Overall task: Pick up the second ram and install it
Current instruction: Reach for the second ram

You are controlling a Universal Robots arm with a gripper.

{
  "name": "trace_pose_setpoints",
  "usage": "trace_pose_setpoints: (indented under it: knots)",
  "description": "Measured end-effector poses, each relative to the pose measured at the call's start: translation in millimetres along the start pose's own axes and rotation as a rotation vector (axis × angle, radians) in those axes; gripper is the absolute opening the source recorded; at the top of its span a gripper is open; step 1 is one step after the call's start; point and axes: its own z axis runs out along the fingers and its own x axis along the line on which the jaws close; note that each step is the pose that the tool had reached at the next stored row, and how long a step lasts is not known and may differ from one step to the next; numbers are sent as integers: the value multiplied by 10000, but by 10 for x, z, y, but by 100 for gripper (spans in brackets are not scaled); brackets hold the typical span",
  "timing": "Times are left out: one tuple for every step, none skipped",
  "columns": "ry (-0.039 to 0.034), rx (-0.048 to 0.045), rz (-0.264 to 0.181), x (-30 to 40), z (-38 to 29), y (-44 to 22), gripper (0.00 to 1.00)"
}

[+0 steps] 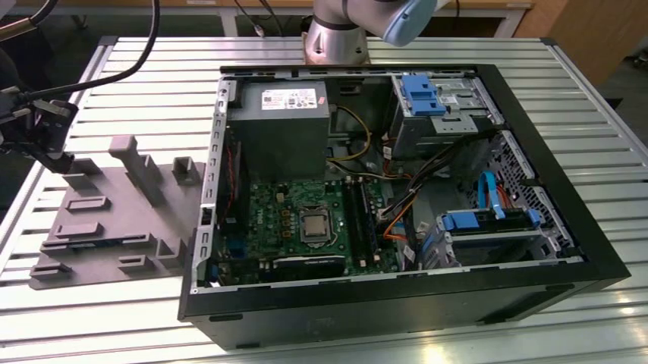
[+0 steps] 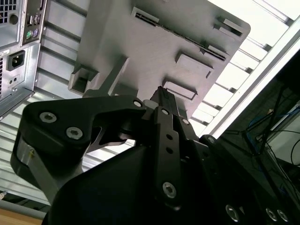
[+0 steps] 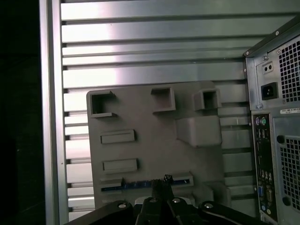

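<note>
Missing part of the gripper [image 1: 59, 158] past the exterior view's left edge, and most of the arm [image 1: 339, 30] past its top. Catching just a thin bluish edge of the second ram [image 3: 131, 184] down in a slot of the tray [image 3: 140, 117] in the first wrist view, one stretch tucked behind the gripper; can't make out chips, can't tell about contact. Missing the tray's near part behind the gripper's black body in the second wrist view. Catching only the rear of the computer case [image 3: 276, 140] in both wrist views, cropped at the edges.

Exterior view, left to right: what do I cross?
gripper → tray → motherboard → blue drive caddy
</note>
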Motion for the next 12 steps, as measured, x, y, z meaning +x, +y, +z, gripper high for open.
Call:
trace_pose_setpoints:
  knots:
    - [0, 0, 0, 3, 6, -5, 11]
    - [-1, 0, -1, 6, 12, -9, 11]
    - [-1, 0, 0, 9, 18, -13, 11]
    - [0, 0, 0, 12, 23, -18, 11]
    - [0, 0, 0, 15, 28, -22, 11]
    - [0, 0, 0, 18, 33, -27, 11]
    - [0, 0, 0, 21, 38, -31, 11]
    - [0, 0, 0, 24, 44, -36, 11]
    - [0, 0, -1, 26, 49, -42, 11]
    - [1, 0, -1, 28, 53, -48, 11]
    - [1, 0, -1, 30, 58, -54, 11]
    - [0, 0, -1, 31, 63, -61, 11]
